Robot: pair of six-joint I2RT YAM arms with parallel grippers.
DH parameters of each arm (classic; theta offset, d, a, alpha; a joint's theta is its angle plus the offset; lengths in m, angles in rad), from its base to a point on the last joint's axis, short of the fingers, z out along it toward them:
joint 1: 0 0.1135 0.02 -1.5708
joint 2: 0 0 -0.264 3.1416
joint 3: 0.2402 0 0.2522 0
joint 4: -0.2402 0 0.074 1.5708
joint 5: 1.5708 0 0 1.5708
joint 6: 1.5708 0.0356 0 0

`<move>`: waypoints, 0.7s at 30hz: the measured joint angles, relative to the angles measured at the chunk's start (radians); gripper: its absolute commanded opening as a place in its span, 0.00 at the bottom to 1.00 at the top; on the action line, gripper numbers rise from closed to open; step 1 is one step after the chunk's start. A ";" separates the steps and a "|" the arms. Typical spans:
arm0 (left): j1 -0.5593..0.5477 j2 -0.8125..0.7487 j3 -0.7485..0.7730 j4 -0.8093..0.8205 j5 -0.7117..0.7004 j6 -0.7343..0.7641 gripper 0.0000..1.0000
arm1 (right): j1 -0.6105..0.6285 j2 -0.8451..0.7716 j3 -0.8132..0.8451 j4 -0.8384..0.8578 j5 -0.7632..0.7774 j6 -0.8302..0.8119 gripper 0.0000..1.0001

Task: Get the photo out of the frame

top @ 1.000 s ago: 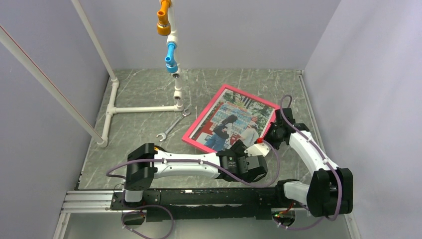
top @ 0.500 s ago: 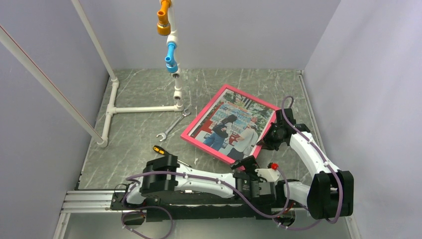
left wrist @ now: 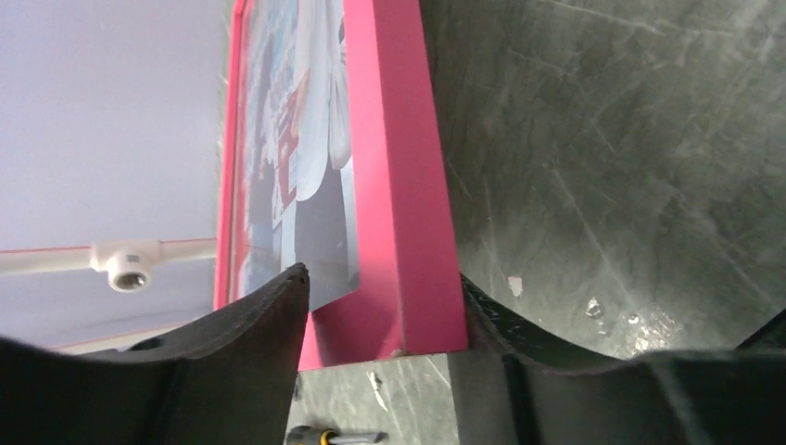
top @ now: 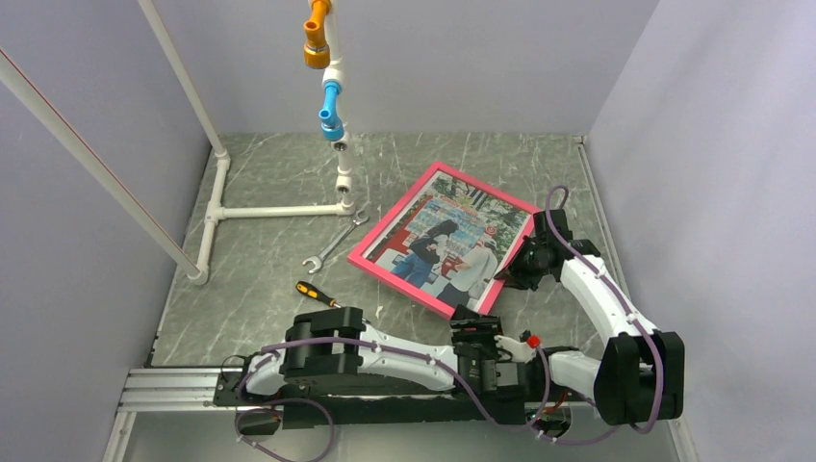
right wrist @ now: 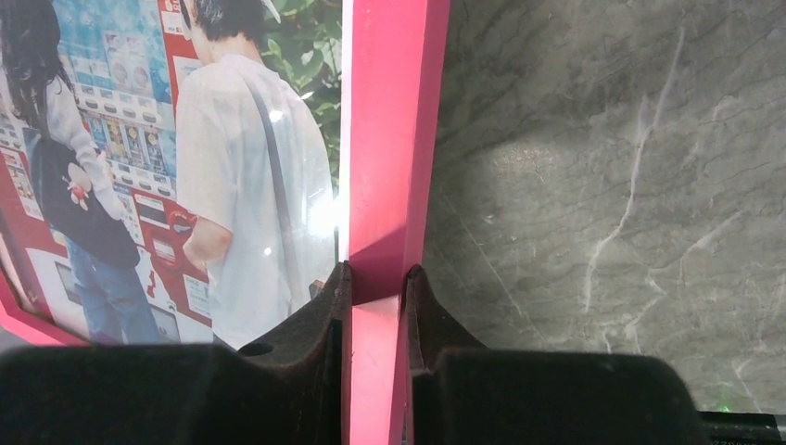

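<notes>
Photo (right wrist: 232, 158), colourful rectangular print, sits in the pink-red rectangular frame (right wrist: 389, 139), its near side tilted up off the grey bench (top: 269, 260). Right fingers (right wrist: 320, 320) pinch the frame's rail; whether left fingers (left wrist: 250, 324) grip, we cannot tell. Likely thin, creasable: lift its edge.

White-shelled left arm (top: 404, 354) and right arm (top: 599, 289), black joint blocks, looping purple cables (top: 660, 380), black claw fingers (left wrist: 232, 362).

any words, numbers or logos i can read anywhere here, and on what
Nothing can be read.
photo: small print on the red and white machine panels, too blurred to read.
frame: no marks show.
wrench, screwdriver: too small to tell.
</notes>
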 measured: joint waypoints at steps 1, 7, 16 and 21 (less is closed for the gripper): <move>-0.003 0.000 -0.010 0.018 -0.008 0.019 0.50 | 0.000 -0.002 0.000 0.000 -0.001 0.000 0.00; -0.018 0.000 -0.023 0.051 -0.047 0.120 0.29 | 0.001 -0.012 0.016 -0.010 -0.013 -0.006 0.14; -0.020 -0.008 -0.039 0.043 -0.125 0.135 0.04 | 0.004 -0.136 0.126 -0.004 -0.017 -0.093 0.61; -0.020 -0.022 -0.037 0.012 -0.119 0.096 0.00 | 0.004 -0.214 0.227 -0.013 0.072 -0.153 0.68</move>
